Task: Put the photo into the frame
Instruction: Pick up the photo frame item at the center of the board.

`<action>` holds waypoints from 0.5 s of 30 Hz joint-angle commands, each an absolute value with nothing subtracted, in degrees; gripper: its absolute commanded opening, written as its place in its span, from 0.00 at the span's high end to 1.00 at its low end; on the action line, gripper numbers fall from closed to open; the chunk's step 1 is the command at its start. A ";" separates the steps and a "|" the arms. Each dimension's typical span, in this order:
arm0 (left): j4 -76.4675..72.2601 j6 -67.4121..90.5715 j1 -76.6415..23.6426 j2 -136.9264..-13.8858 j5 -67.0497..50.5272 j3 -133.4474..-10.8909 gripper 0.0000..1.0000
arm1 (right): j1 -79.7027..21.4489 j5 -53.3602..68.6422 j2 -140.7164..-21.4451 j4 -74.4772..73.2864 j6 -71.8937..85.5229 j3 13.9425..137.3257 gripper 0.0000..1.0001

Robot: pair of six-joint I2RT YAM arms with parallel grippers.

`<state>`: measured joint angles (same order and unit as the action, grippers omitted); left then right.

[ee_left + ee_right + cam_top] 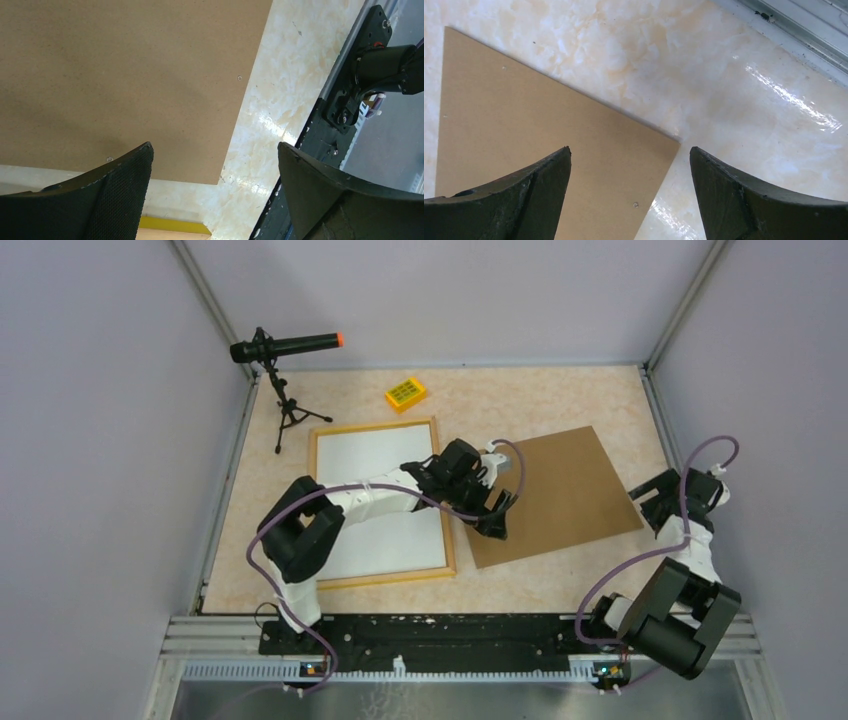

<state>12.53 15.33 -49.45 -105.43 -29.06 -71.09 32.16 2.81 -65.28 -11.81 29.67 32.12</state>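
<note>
The frame (375,427) of light wood lies flat left of centre. A white sheet (372,462), the photo with its plain side up, lies inside it; no picture side shows. My left arm reaches across the frame. My left gripper (500,515) is open and empty over the near left corner of the brown board (560,495). The left wrist view shows the gripper (215,160) above that board corner (125,75) and a frame corner (170,226). My right gripper (648,502) is open and empty at the board's right corner, which the right wrist view shows (524,135) between the fingers (630,165).
A small yellow block (405,393) lies behind the frame. A telescope on a tripod (285,350) stands at the back left. Grey walls close in the table on three sides. A black rail (450,635) runs along the near edge.
</note>
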 commanded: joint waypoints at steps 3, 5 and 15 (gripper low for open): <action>11.08 13.38 -48.82 -104.55 -24.42 -72.66 0.02 | 32.52 5.65 -69.80 -9.06 30.47 33.28 0.14; 10.69 13.10 -48.35 -105.37 -21.08 -73.92 0.02 | 32.52 8.88 -68.93 -6.20 31.79 30.49 0.15; 8.33 11.92 -45.89 -121.70 -8.55 -96.06 0.02 | 32.52 8.37 -67.05 -4.11 32.99 25.43 0.16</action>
<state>11.73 13.15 -47.66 -115.18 -14.68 -87.68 32.40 7.90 -67.96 -4.69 31.99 25.91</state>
